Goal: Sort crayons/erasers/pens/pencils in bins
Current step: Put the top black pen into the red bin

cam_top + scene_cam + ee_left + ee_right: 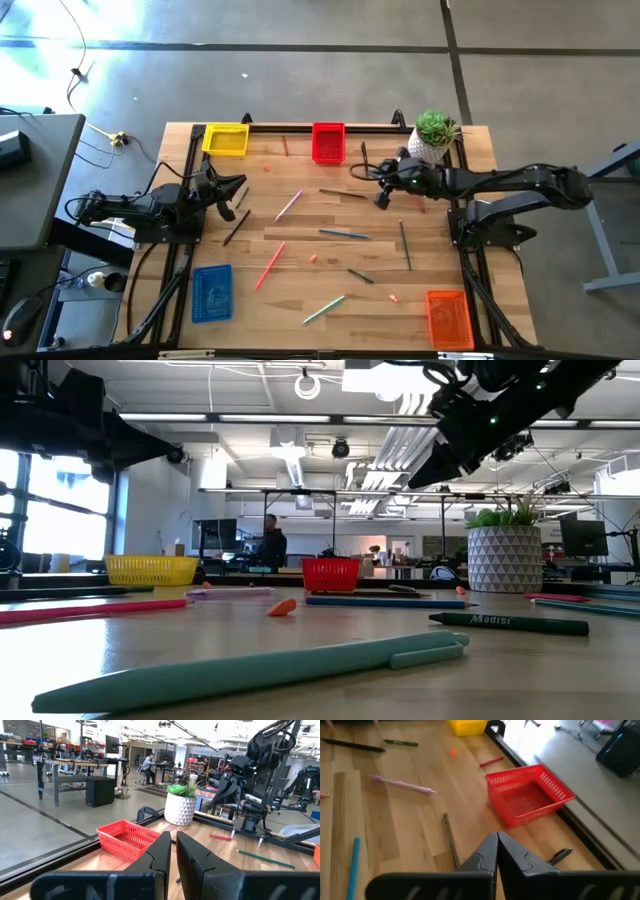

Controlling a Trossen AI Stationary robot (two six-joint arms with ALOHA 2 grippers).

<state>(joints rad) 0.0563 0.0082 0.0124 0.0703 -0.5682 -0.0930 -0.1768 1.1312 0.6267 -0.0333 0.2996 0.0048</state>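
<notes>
1. The right gripper (381, 199), fingers pressed together on nothing, hangs above the wooden worktop (300, 285) just right of centre in the upper half of the high view, below and right of the red mesh-sided plastic basket (328, 142).
2. The left gripper (240, 185), fingers nearly touching with nothing between them, sits at the worktop's left edge, below the yellow mesh-sided plastic basket (226, 139).
3. In the right wrist view the red basket is seen from above and its inside is bare. The yellow basket is empty.
4. The blue mesh basket (211, 292) lies at lower left of the high view and the orange mesh basket (447, 317) at lower right; their contents cannot be told.
5. A white faceted pot with a green plant (433, 137) stands at the upper right corner.
6. Pens, pencils and crayons lie loose across the worktop, outside every basket.
7. In the low view a dark green crayon (510, 622) bears pale lettering that looks like "Madisi".
</notes>
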